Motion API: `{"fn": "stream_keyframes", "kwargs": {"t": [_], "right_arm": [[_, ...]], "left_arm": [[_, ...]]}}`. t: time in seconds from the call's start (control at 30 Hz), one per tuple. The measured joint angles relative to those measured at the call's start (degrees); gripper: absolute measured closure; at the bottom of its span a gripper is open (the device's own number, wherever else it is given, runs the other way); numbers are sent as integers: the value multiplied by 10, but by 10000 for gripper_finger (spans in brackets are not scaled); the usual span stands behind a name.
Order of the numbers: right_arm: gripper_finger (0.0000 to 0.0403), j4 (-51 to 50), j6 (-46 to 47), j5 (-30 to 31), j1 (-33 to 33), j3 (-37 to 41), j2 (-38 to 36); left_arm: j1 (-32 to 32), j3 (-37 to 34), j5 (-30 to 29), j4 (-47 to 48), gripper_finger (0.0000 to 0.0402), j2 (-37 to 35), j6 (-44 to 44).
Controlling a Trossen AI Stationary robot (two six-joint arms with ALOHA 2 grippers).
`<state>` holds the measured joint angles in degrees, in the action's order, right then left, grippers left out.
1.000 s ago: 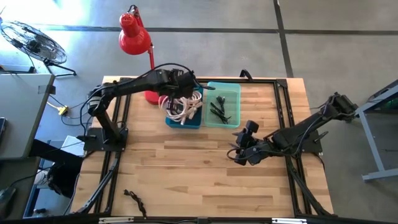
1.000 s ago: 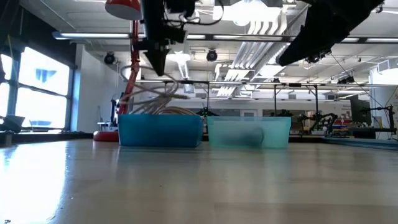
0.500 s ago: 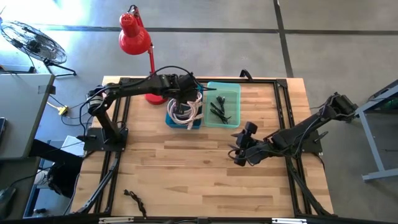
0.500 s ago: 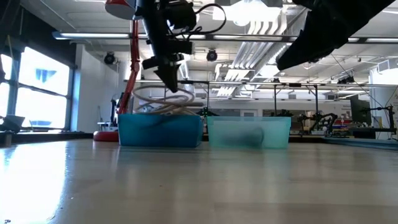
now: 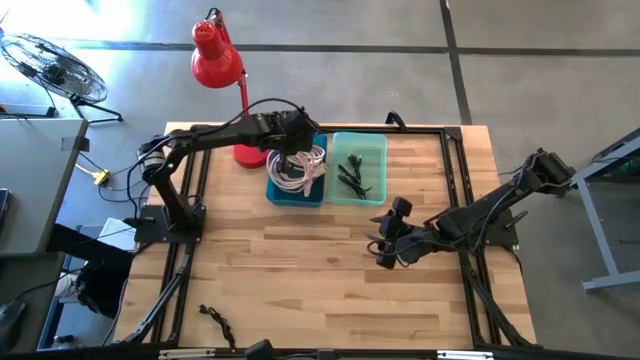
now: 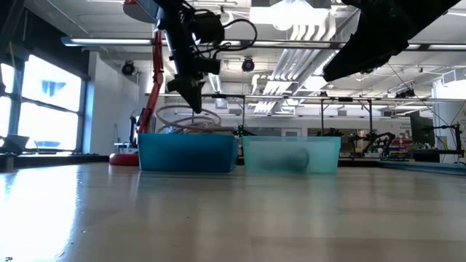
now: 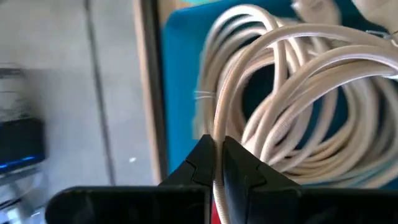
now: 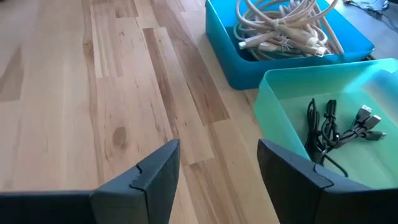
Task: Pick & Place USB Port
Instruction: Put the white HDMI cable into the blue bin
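The left gripper (image 5: pixel 297 143) hangs above the far end of the deep blue plastic bin (image 5: pixel 297 190), which stands at the back of the pale wooden plank table (image 5: pixel 300 270). Its jaws are pinched shut on a single strand of the coiled cream-white USB cables (image 5: pixel 299 170); in the left wrist view that strand (image 7: pixel 219 143) runs straight down between the two dark fingertips (image 7: pixel 200 163). The cables are smooth, round, off-white cords wound in loose overlapping loops, with a few pale rectangular plugs showing among them in the right wrist view (image 8: pixel 283 25). Most of the bundle lies inside the blue bin, while some loops rise above its rim, as the low view shows (image 6: pixel 191 116).

Touching the blue bin's right side is a lighter, translucent teal plastic bin (image 5: pixel 358 168) that holds a small tangle of thin black USB cables (image 5: pixel 352 176) with dark plugs.

The right gripper (image 5: pixel 386 243) waits low over the table, nearer the front than the teal bin and apart from it, its jaws spread wide and holding nothing.

A red desk lamp (image 5: pixel 222 62) stands at the table's back edge, behind the left arm.
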<state>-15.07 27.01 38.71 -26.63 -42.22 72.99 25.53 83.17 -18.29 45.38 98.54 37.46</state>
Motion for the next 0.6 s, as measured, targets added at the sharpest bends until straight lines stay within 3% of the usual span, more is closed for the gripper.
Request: {"fn": "stream_keyframes", "kwargs": {"t": [0.2, 0.43, 0.6], "right_arm": [[195, 4, 1, -6, 0, 0, 0], [195, 17, -1, -7, 0, 0, 0], [195, 22, -1, -14, 0, 0, 0]], "left_arm": [[12, -46, 109, -28, 392, 0, -2], [11, -75, 136, -40, 389, 0, -4], [6, -60, 129, -33, 343, 0, -12]]}}
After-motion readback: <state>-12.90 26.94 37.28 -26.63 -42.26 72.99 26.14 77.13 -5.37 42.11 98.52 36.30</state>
